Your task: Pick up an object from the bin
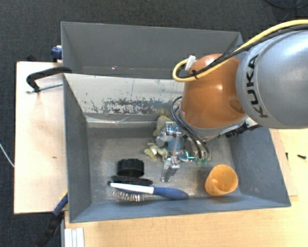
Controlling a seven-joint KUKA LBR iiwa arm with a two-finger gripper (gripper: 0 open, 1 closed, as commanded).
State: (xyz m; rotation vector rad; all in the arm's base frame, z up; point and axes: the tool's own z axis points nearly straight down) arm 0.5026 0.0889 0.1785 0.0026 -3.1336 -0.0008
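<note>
Now we are hovering gripper (168,173) over middle of bin (77,153), pale crumpled scrap (155,151) lying just beside it. Jaws: we are failing to tell spread or pressed together. We are judging scrap light, soft, floppy; pinching its bunched middle seeming safest.

robot lab, kuka arm (277,81), grey metal bin (143,50)
</note>
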